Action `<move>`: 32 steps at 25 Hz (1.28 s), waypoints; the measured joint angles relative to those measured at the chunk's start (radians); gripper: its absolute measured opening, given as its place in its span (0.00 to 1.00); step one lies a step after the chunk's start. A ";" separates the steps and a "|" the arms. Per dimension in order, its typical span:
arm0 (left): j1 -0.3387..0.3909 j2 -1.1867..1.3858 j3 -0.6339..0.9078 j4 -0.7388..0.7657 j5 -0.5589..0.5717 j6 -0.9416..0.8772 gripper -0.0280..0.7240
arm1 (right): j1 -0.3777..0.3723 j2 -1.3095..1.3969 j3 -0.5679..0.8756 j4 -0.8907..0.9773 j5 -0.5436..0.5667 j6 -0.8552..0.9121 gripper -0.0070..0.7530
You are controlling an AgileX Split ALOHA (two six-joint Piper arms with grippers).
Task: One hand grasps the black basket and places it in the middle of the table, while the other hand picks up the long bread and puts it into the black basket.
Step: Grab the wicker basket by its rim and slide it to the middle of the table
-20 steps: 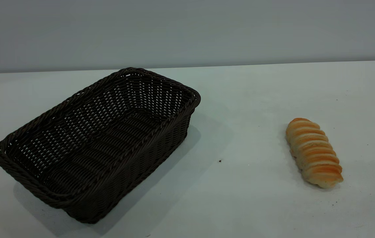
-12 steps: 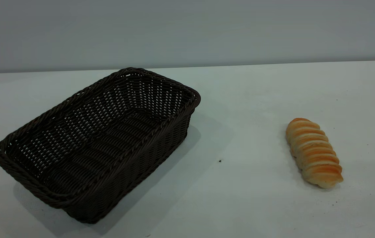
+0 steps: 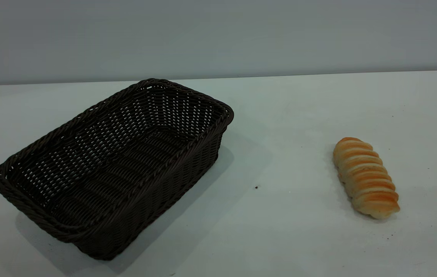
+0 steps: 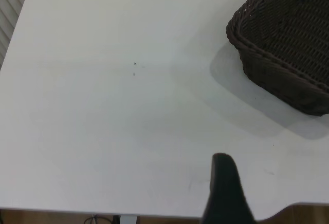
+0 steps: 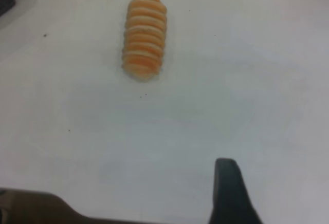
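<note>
Large dark woven wicker basket (image 3: 112, 165) sits left on the white matte table (image 3: 287, 231), empty. Likely light and stiff; braided rim is the best hold. Small ridged golden-orange loaf (image 3: 365, 177) lies right, probably soft; grasp mid-length across its width.

Left gripper (image 4: 224, 190) is well short of the basket, right gripper (image 5: 231, 193) short of the loaf; jaw state cannot be told.

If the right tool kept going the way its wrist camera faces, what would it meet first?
Probably the long bread, lying alone on the table ahead; depth is unclear.
</note>
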 joint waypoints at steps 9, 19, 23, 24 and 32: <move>0.000 0.000 0.000 0.000 0.000 0.000 0.79 | 0.000 0.000 0.000 0.000 0.000 0.000 0.59; 0.000 0.000 0.000 0.005 0.000 0.000 0.79 | 0.000 0.000 0.000 0.000 0.000 -0.001 0.59; 0.000 0.000 0.000 0.004 0.000 0.001 0.79 | 0.000 0.000 0.000 -0.001 0.000 -0.001 0.59; 0.000 0.000 0.000 0.004 0.000 0.001 0.79 | 0.000 0.000 0.000 -0.001 0.000 -0.001 0.59; 0.000 0.000 -0.026 0.003 -0.053 -0.017 0.79 | 0.000 0.000 -0.012 -0.004 -0.018 -0.001 0.59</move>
